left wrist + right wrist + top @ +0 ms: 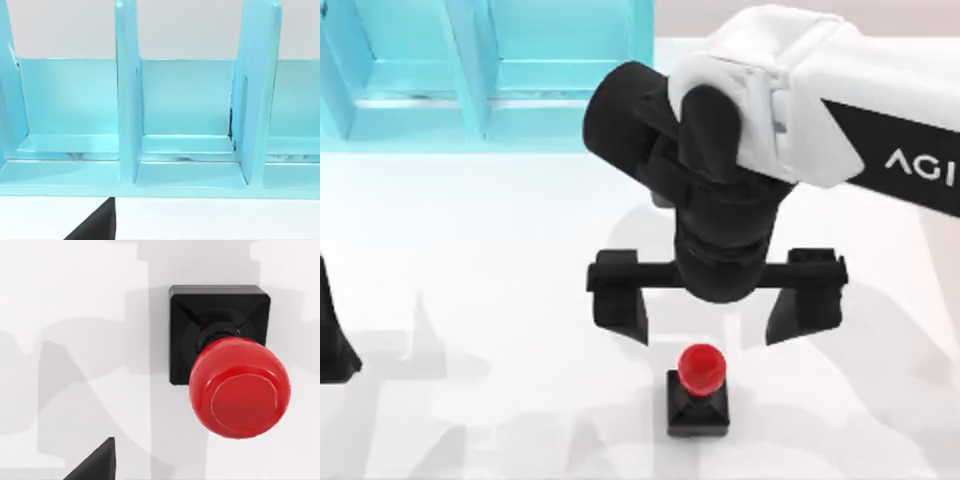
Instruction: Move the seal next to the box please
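The seal (700, 388), a square black base with a glossy red knob, stands upright on the white table near the front edge, at the middle. My right gripper (712, 314) hangs open just behind and above it, its fingers spread wider than the seal and holding nothing. The right wrist view looks straight down on the seal (234, 385), with one black fingertip (97, 462) at the picture's edge. The light blue box (470, 80) with upright dividers stands at the back left. My left arm (330, 340) stays at the table's left edge.
The left wrist view faces the box's open compartments (187, 145) and its dividers (127, 100) from close by. Bare white table (470, 300) lies between the box and the seal. The right arm's white link (840, 90) reaches in from the back right.
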`<state>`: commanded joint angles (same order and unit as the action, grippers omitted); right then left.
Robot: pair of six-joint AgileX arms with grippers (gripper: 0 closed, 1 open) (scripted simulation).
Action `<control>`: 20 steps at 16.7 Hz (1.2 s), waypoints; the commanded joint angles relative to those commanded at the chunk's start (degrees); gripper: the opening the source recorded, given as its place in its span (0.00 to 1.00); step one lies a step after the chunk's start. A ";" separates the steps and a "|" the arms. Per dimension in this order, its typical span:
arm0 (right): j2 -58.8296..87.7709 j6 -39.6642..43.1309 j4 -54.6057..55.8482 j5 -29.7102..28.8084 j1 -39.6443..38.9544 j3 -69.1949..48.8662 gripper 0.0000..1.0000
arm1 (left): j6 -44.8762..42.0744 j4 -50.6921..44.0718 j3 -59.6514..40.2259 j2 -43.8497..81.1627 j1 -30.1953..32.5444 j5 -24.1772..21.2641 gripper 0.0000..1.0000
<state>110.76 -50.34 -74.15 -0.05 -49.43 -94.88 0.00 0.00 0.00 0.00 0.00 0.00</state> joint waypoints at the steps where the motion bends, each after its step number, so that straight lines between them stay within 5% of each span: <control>1: 0.35 -0.01 1.93 0.00 -0.04 1.63 1.00 | 0.00 0.00 0.00 0.00 0.00 0.00 1.00; 7: 3.19 -0.32 16.99 -0.02 -0.28 13.28 1.00 | 0.00 0.00 0.00 0.00 0.00 0.00 1.00; 13: 3.79 -0.44 19.06 -0.02 -0.39 15.18 1.00 | 0.00 0.00 0.00 0.00 0.00 0.00 1.00; 20: 3.79 -0.44 19.06 -0.02 -0.39 15.18 0.47 | 0.00 0.00 0.00 0.00 0.00 0.00 1.00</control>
<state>114.55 -50.77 -55.09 -0.07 -49.82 -79.70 0.00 0.00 0.00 0.00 0.00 0.00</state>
